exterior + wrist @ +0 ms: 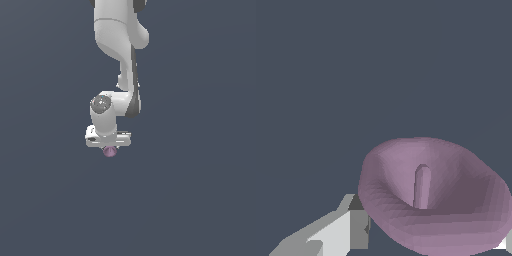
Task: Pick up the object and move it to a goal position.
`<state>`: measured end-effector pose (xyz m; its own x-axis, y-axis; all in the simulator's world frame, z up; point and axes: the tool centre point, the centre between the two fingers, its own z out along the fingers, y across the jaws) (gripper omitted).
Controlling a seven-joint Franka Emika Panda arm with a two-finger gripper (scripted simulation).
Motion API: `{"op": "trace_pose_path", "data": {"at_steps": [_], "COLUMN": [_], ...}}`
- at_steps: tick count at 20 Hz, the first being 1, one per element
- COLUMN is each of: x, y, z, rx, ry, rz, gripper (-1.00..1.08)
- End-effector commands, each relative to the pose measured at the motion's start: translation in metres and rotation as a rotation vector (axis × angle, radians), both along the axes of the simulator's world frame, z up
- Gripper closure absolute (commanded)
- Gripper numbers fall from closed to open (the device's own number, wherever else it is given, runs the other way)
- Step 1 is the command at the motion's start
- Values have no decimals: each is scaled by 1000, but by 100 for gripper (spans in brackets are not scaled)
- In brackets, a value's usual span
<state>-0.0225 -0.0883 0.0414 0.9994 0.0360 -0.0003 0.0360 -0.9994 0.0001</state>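
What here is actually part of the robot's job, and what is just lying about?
Part of the job:
- the mauve object, tucked under the gripper; the wrist view shows it close up with one finger beside it
- the white arm carrying it

Lying about:
- nothing else shows, only the plain dark grey backdrop
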Motion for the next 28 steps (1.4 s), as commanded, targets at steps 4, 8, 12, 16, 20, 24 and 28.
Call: {"op": "trace_pose_path", "data": {"at_steps": [4,8,12,16,20,24,28], "x": [-11,-23,-38,-54,-70,-83,-94], "y": [-10,-20,-34,-49,-64,-77,-88], "z": [24,51,85,123,160,193,220], "rx": [0,0,0,1,2,2,2], "ry": [-1,-1,-1,-1,-1,-1,-1], "rz": [0,0,0,0,0,0,0], "gripper": [108,108,108,108,108,108,108]}}
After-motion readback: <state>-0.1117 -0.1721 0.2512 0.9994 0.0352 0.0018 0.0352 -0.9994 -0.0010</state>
